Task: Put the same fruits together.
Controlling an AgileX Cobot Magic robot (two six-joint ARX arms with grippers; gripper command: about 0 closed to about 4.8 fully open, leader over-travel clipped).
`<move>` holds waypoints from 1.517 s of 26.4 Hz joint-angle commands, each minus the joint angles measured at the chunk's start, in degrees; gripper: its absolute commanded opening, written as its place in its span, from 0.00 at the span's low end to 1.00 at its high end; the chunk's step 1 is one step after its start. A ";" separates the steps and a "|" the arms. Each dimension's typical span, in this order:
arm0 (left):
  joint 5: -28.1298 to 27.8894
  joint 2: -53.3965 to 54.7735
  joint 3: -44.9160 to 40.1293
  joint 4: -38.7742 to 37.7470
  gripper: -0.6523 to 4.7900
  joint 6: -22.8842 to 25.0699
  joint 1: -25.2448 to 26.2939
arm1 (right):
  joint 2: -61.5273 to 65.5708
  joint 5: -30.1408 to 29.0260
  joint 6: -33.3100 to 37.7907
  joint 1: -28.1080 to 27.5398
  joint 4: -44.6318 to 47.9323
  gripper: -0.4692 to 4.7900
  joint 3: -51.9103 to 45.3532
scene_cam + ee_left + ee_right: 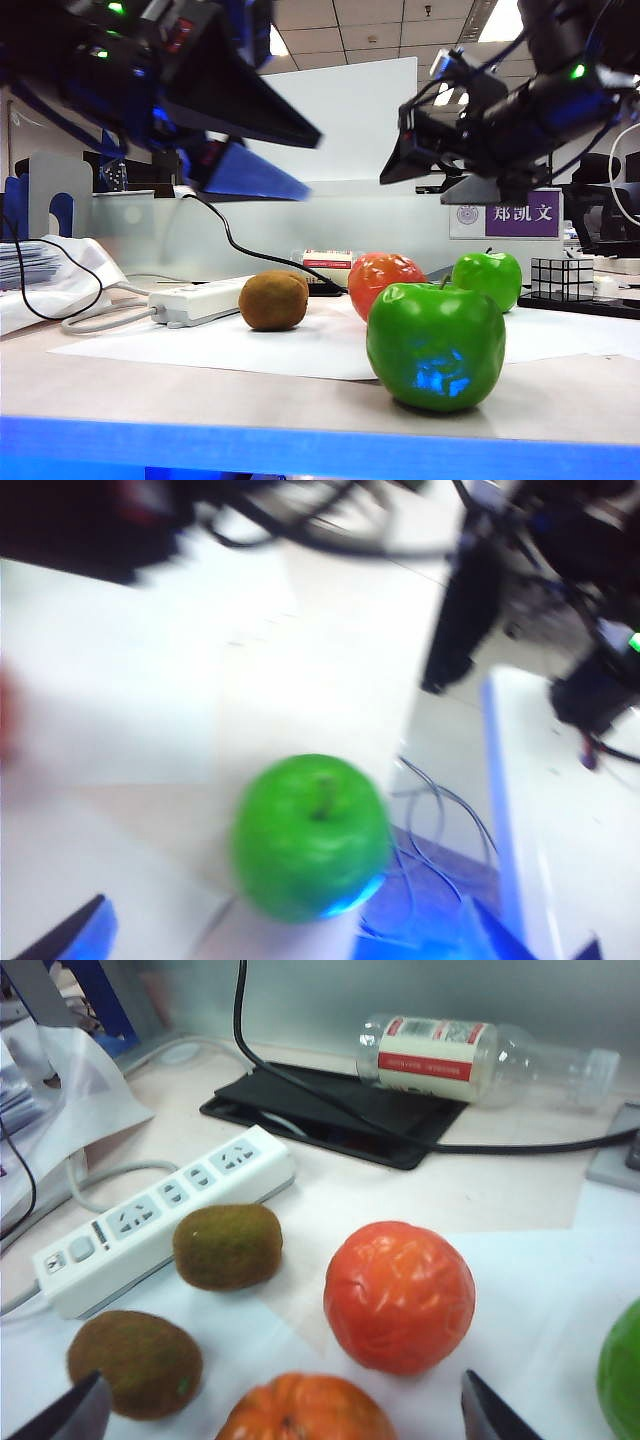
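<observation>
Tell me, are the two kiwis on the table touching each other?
Apart. The right wrist view shows the kiwi beside the power strip and the other kiwi with bare white paper plainly between them.

It looked an office: a grid ceiling [350, 25], a desk partition [330, 235] with a name placard [505, 213] (purple-and-white), stacked papers [25, 262].

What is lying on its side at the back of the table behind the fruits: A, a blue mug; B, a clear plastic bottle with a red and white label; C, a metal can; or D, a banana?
B: the right wrist view shows a clear plastic bottle lying on its side beyond the orange-red fruit.
</observation>
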 commanded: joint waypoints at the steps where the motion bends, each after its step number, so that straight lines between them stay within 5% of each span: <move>1: -2.91 1.40 0.04 0.13 1.00 2.58 -4.48 | -4.39 -0.04 -0.55 0.04 -2.64 1.00 0.20; 12: -13.11 4.74 0.04 1.40 1.00 5.03 -11.26 | -31.32 -0.04 -4.50 0.07 -31.01 1.00 -0.66; 21: -9.11 6.38 0.04 -0.39 1.00 5.07 -12.98 | -52.37 -4.00 -3.80 0.15 -62.23 1.00 -2.56; 33: -18.27 10.51 0.04 8.76 1.00 2.03 -17.33 | -60.63 -10.56 -3.13 0.15 -80.72 1.00 -2.56; 40: -20.31 13.07 0.04 13.64 1.00 1.81 -17.49 | -60.70 -10.58 -4.28 0.13 -81.90 1.00 -2.56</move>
